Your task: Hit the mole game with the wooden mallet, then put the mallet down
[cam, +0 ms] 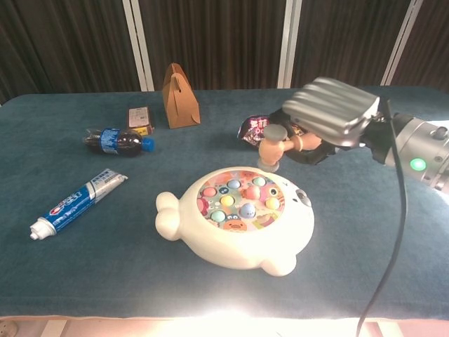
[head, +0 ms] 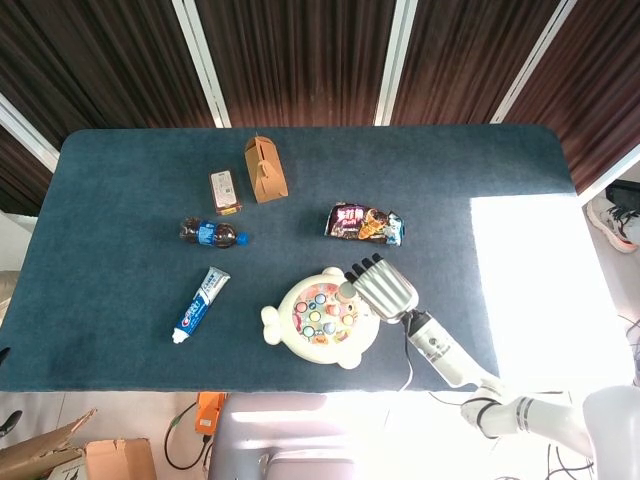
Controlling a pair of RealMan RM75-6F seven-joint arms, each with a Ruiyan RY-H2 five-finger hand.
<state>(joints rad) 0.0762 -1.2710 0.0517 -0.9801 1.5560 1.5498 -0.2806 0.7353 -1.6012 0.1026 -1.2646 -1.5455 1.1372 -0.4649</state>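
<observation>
The mole game (cam: 235,219) (head: 320,317) is a cream, animal-shaped toy with coloured pegs, at the table's front middle. My right hand (cam: 330,116) (head: 382,289) grips the wooden mallet (cam: 275,146) by its handle. The mallet head hangs just above the toy's far right edge, not touching the pegs. In the head view the mallet head (head: 347,290) shows at the hand's left, over the toy's rim. My left hand just shows at the head view's left edge.
A toothpaste tube (cam: 76,203), a cola bottle (cam: 117,140), a small box (cam: 139,118) and a brown paper carton (cam: 179,87) lie to the left and back. A snack packet (head: 364,223) lies behind the toy. Bright sunlight covers the table's right end (head: 540,290).
</observation>
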